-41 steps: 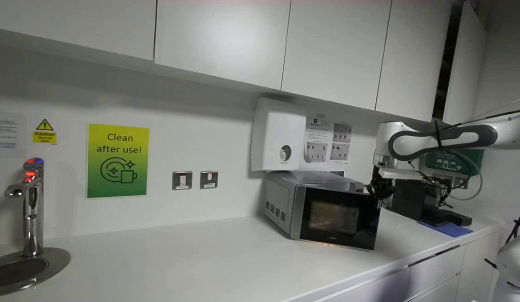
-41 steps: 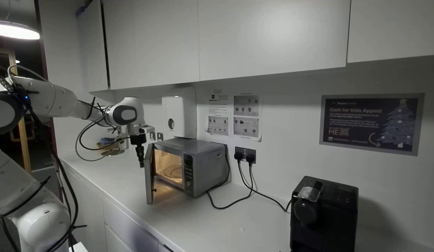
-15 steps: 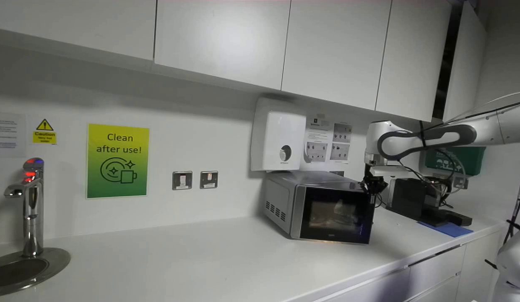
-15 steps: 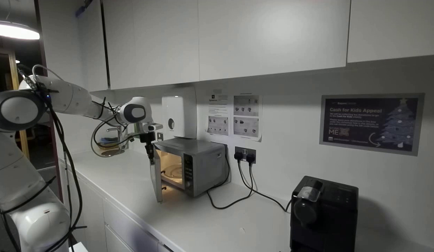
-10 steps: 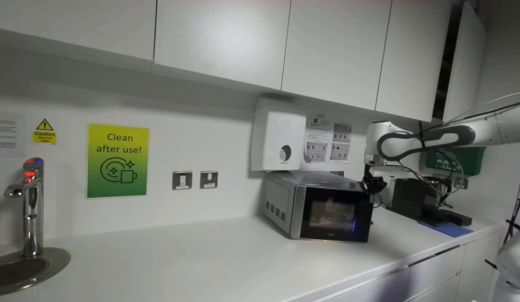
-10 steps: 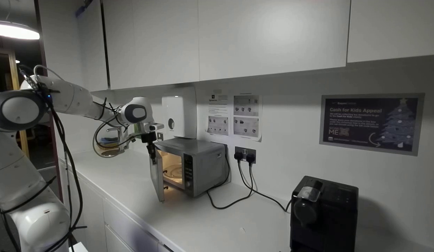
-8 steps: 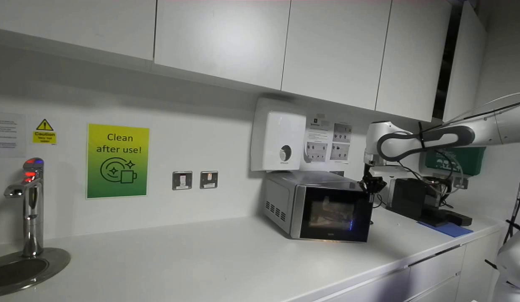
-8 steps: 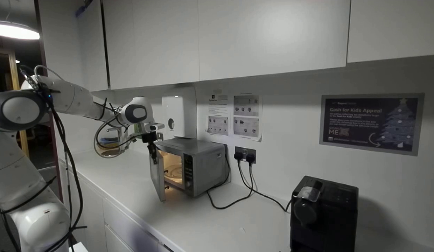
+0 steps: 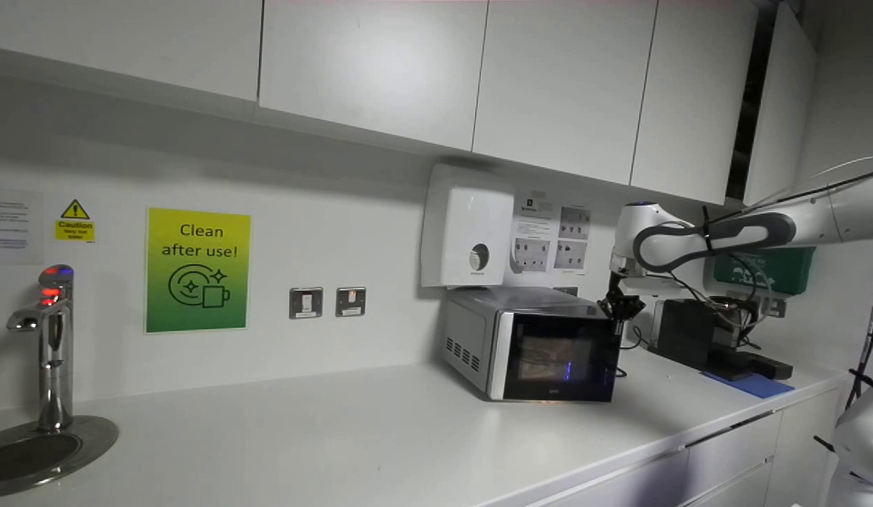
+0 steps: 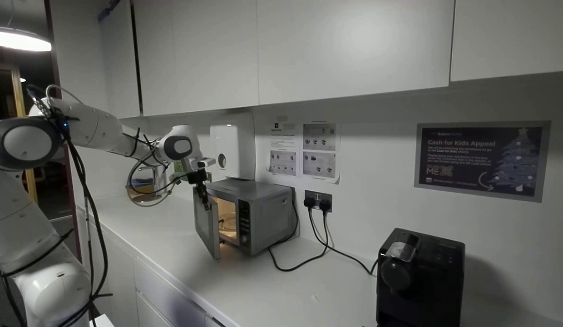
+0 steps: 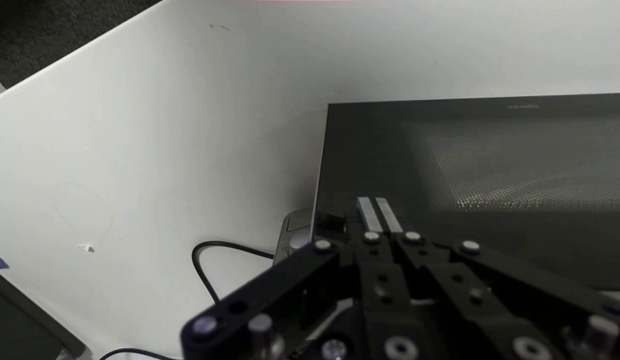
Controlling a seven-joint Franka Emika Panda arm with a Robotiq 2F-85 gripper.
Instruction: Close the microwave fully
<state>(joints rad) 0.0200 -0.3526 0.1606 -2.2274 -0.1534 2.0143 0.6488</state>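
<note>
Swung further inward since earlier, the microwave door [image 10: 206, 229] remains ajar, likely mid-push: keep your gripper [image 11: 379, 214], fingertips [image 11: 369, 215] pressed together, pushing until it latches.

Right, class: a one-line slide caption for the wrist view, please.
Shut black gripper by the edge of the ajar, black, mesh-windowed microwave door, white countertop below.

I have before me the microwave [image 10: 265, 215], a silver-grey box with vent slots [image 9: 463, 354] in its side. It stands upright on the white counter [image 9: 303, 436]. Its black door [image 10: 205, 229], which has a glass window [image 9: 555, 359], stands partly open, at an angle to the front. Through the gap I see warm light [image 10: 226, 207] and a round plate [image 10: 228, 223], and beside the opening the dark control panel [image 10: 244, 221].
</note>
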